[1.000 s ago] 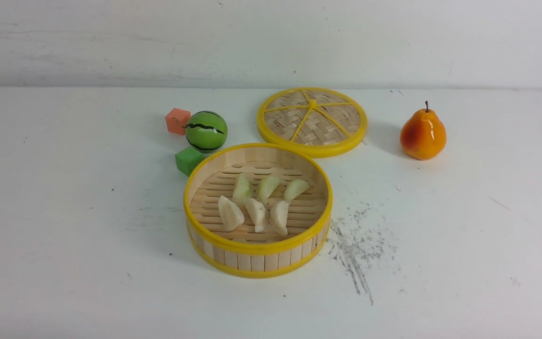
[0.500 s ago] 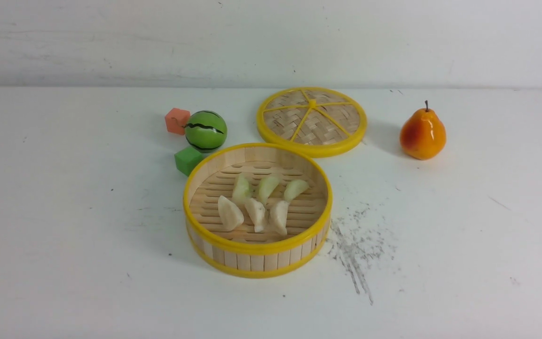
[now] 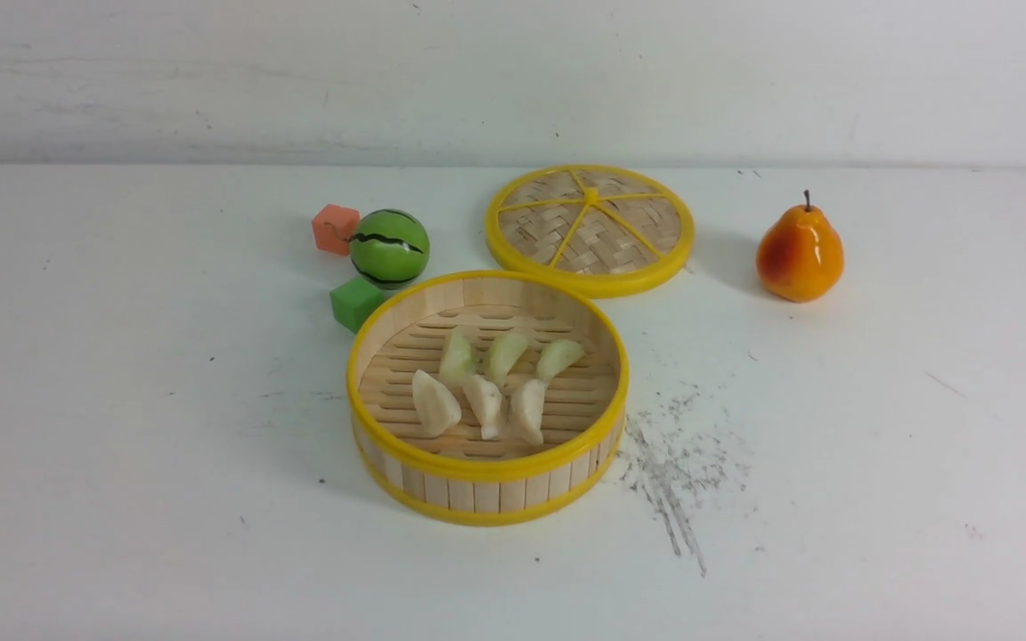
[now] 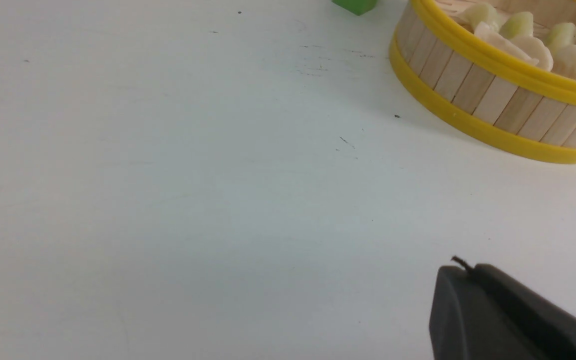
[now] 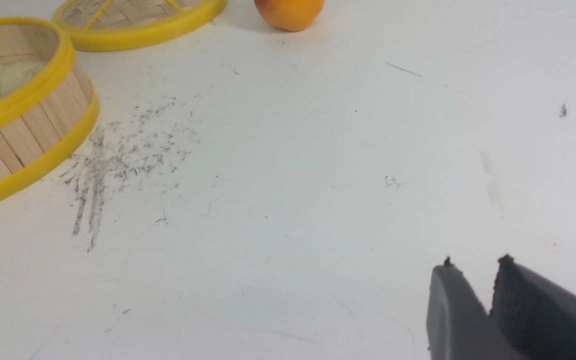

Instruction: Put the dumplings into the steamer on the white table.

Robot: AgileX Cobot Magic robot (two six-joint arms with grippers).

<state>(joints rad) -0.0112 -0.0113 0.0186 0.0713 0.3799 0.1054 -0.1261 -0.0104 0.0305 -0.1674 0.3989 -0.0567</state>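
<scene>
Six dumplings (image 3: 486, 383) are sitting in the steamer (image 3: 486, 485) on the table (image 3: 121, 445).
I'm seeing three green behind three white; lid (image 3: 590, 229) is lying behind. Left gripper (image 4: 460, 280) is resting closed, right gripper (image 5: 473, 285) is showing a narrow gap, both holding nothing.

Woven lid (image 3: 590, 229) w/ yellow spokes lies flat at back centre, orange pear (image 3: 800, 253) upright well to its right, striped green ball (image 3: 390, 248) to its left btwn red cube (image 3: 336, 229) & green cube (image 3: 356, 303), touching the red one.
</scene>
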